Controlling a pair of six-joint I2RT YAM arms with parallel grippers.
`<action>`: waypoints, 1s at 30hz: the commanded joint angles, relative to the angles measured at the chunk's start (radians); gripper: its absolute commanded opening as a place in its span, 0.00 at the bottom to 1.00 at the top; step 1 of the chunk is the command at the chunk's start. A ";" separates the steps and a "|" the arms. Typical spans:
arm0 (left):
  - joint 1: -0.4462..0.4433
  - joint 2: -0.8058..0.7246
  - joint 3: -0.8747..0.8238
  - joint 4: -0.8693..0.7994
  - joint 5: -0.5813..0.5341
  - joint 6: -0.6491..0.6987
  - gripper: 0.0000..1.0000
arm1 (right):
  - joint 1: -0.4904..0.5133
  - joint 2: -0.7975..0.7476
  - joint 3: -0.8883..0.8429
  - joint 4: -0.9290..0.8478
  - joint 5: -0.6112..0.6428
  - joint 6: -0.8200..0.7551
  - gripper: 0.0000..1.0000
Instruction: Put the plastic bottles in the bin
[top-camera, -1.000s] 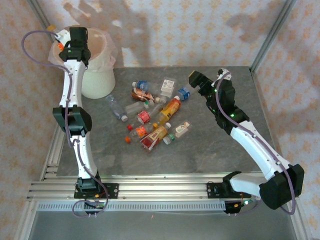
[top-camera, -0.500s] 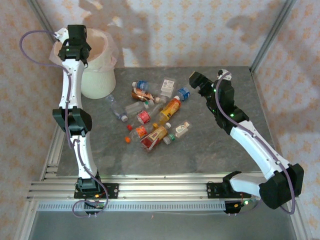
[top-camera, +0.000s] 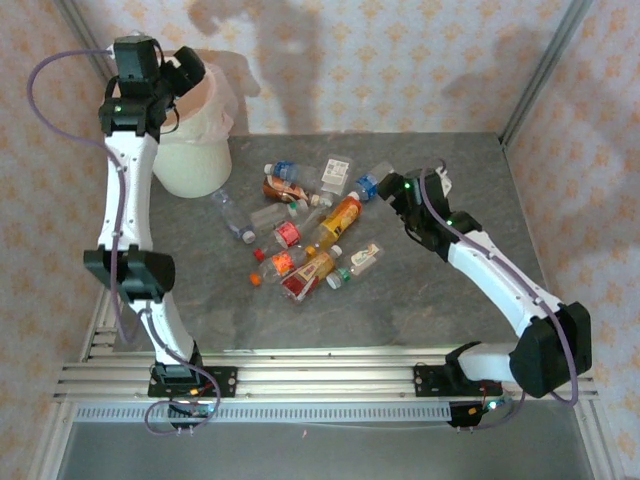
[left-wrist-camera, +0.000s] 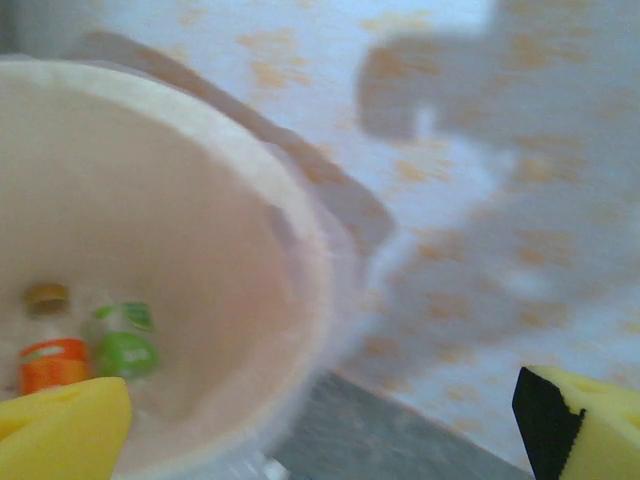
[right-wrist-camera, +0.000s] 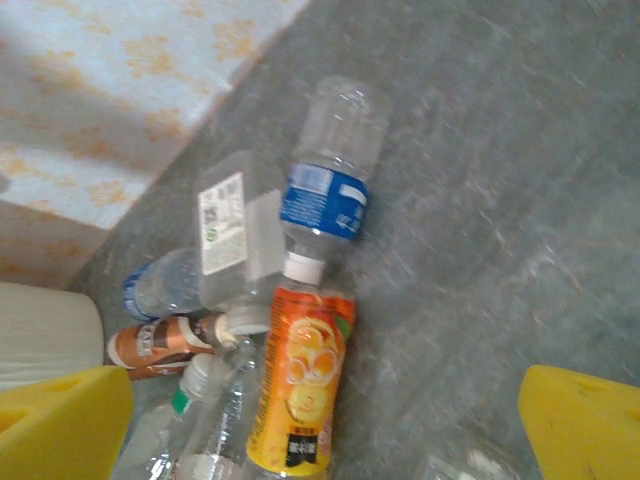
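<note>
The white bin (top-camera: 192, 160) with a pink liner (left-wrist-camera: 150, 250) stands at the table's back left. My left gripper (top-camera: 186, 70) hangs open over its rim, yellow pads (left-wrist-camera: 60, 430) wide apart with nothing between them. Inside the bin lie an orange-labelled bottle (left-wrist-camera: 55, 362) and a green-labelled one (left-wrist-camera: 124, 345). Several plastic bottles (top-camera: 300, 235) lie heaped mid-table. My right gripper (top-camera: 386, 188) is open, well above the table near the blue-labelled bottle (right-wrist-camera: 325, 190), which sits at the heap's right end. The orange juice bottle (right-wrist-camera: 300, 395) lies cap to cap with it.
A flat clear bottle with a white label (right-wrist-camera: 232, 235) and a brown-labelled one (right-wrist-camera: 155, 342) lie left of the orange bottle. Bottles with orange and red caps (top-camera: 256, 278) lie near the heap's front. Patterned walls and metal posts (top-camera: 535, 80) close in the table behind. Bare grey table (top-camera: 420, 300) lies in front and to the right.
My left gripper has risen and swung right over the bin's rim. My right gripper has dropped, close to the blue-labelled bottle.
</note>
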 joint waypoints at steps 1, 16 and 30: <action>-0.025 -0.132 -0.194 0.195 0.233 -0.028 1.00 | 0.007 -0.009 -0.038 -0.073 -0.023 0.131 0.99; -0.226 -0.605 -0.857 0.400 0.396 0.021 1.00 | 0.056 0.154 -0.039 -0.150 -0.150 0.381 0.95; -0.234 -0.731 -1.051 0.391 0.255 0.021 1.00 | 0.113 0.359 -0.002 -0.131 -0.161 0.366 0.92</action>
